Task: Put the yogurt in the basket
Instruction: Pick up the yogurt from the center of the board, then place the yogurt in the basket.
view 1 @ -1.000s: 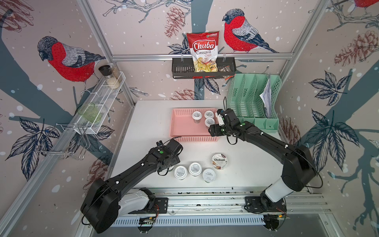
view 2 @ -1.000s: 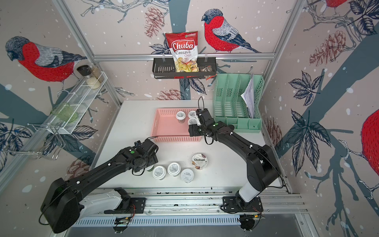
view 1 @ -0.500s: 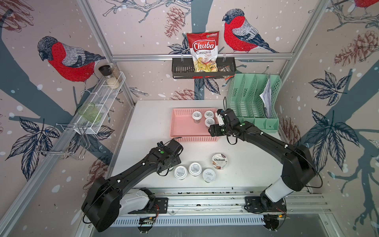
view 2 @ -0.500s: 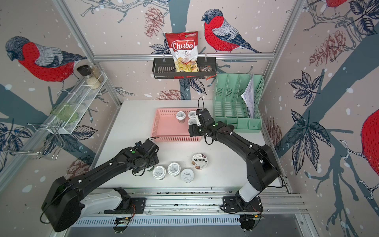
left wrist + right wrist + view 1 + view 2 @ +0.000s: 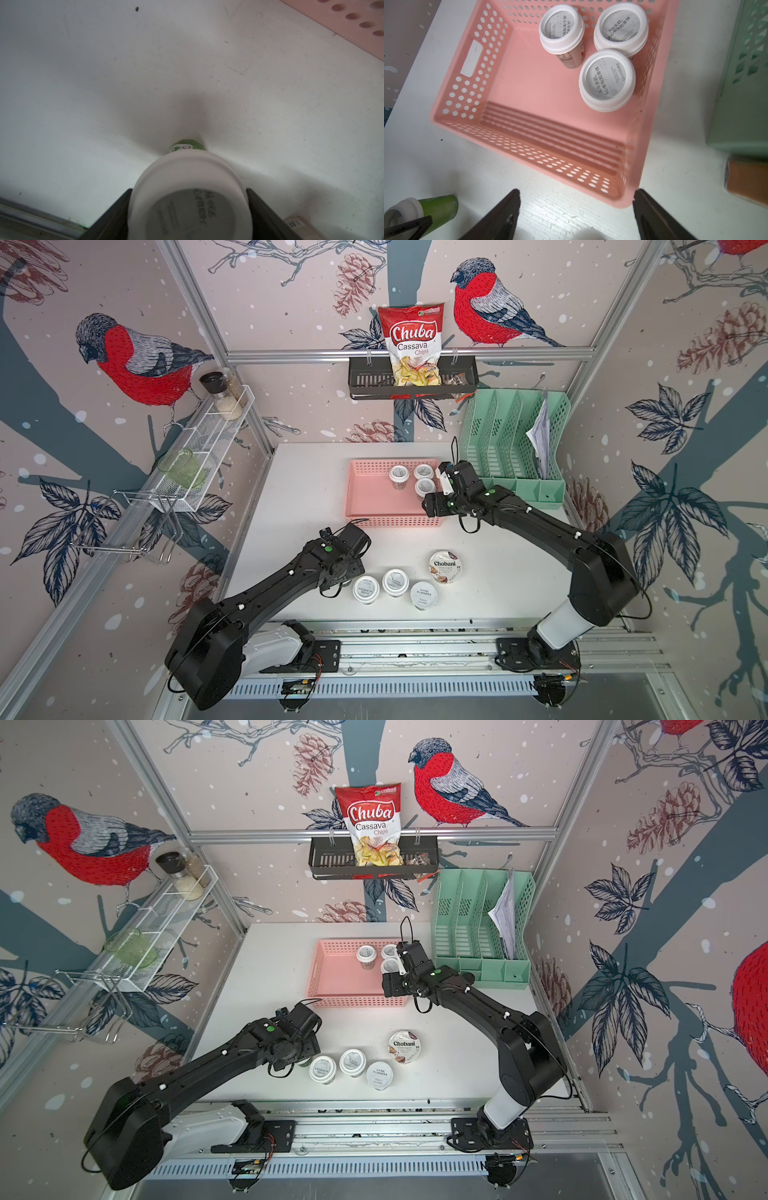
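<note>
White flat bench [image 5: 299,489], carrying everything. Black left arm [image 5: 270,593] reaching low over front-left of bench. Black right arm [image 5: 540,526] stretched out to near right corner of basket. Pink perforated plastic basket [image 5: 390,522] at mid-back of bench, floor mostly bare, plenty of room left. Wide squat white "Chobani" yogurt cup [image 5: 445,566] upright on bench, well apart from basket, not yet in. Three small white-lidded yogurt cups [image 5: 607,80] upright in basket's far right corner, packed close, likely to save space for the rest. Three more small white-lidded cups [image 5: 395,581] clustered at front of bench, waiting. One green-sided small cup [image 5: 190,199] standing on bench between left jaws. Left jaws closing around both sides of its lid, seemingly to grip it for the lift. Right jaws wide open, empty, hovering just outside basket, probably kept clear of the drop zone.
</note>
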